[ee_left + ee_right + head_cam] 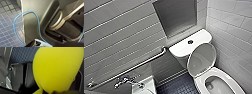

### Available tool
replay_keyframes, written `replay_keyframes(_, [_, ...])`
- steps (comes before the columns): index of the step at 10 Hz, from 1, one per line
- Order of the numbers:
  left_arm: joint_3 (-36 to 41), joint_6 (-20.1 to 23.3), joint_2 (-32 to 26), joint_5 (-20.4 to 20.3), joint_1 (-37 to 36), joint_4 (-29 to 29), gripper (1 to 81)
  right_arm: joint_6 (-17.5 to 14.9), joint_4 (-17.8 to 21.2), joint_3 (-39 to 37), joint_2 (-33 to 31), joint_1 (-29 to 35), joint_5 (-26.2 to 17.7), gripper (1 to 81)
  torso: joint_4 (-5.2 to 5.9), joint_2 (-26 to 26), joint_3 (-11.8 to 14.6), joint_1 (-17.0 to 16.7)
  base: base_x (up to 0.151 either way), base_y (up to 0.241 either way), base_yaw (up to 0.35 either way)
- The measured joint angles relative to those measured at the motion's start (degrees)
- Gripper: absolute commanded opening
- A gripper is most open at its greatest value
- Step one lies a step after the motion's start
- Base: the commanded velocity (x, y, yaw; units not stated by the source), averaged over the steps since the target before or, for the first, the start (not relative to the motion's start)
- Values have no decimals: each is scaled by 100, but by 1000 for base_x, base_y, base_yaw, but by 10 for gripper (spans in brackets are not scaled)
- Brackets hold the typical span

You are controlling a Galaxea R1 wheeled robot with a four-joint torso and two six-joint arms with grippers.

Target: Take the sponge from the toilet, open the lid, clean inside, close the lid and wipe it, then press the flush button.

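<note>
The white toilet (pixel 231 76) stands at the lower right of the head view, against the right wall. Its oval lid (pixel 201 60) is raised and leans back against the tank (pixel 180 48), so the bowl lies uncovered. A round flush button (pixel 190 42) sits in the tank's flat top. In the right wrist view the bright yellow sponge (pixel 56 68) looms very close to the camera. It narrows to a pinched end where my right gripper (pixel 48 92) is shut on it. The left wrist view looks along the robot's own grey body, with nothing held there.
A metal grab bar (pixel 134 66) slants across the grey tiled wall at left. Below it are a faucet (pixel 125 81) and a white sink (pixel 147 86). Dark blue tile floor (pixel 179 86) lies between sink and toilet. A blue cable (pixel 37 22) loops beside the robot's body.
</note>
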Motion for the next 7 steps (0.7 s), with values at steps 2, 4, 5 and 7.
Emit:
replay_keyframes(2, [612, 2, -267, 24, -52, 0, 811, -2, -171, -352, 208, -134, -26, 10, -11, -2, 7, 0, 0, 0, 0])
replay_keyframes(4, [1279, 0, -614, 79, -130, 0, 811, -5, -378, -429, 482, -245, -87, 10, -230, -2, 77, 0, 0, 0, 0])
replay_keyframes(5, [1643, 0, -855, 107, -255, 0, 811, -7, -418, -433, 516, -311, -124, 10, -396, -4, 107, 0, 0, 0, 0])
replay_keyframes(7, [2355, -9, -1384, 174, -646, -4, 811, -7, -422, -495, 542, -389, -128, 10, -586, -6, 197, 0, 0, 0, 0])
